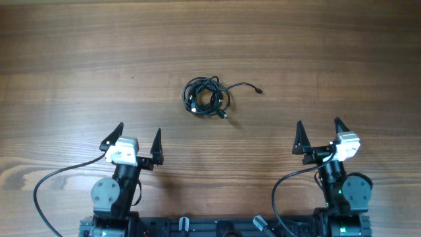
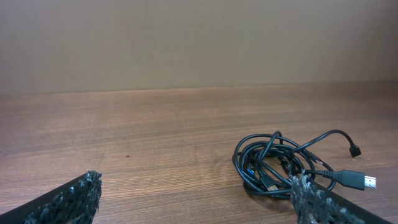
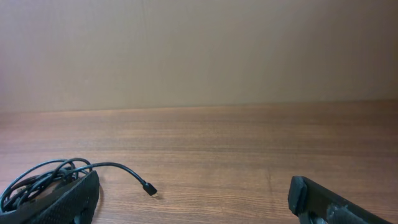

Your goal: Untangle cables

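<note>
We see the cables [image 1: 207, 97] lying as one knotted coil near the middle of the table [image 1: 66, 52]. One strand trails right with its plug [image 1: 259, 90] free and another plug pokes out at the coil's lower edge, so we judge the untangling not begun. The left gripper [image 1: 139, 129] and right gripper [image 1: 318, 122] both stand wide open with nothing between their fingers, near the robot's edge and well apart from the coil on either side. Everything is left to do: grab the coil, pull the strands apart, lay them out separately.
</note>
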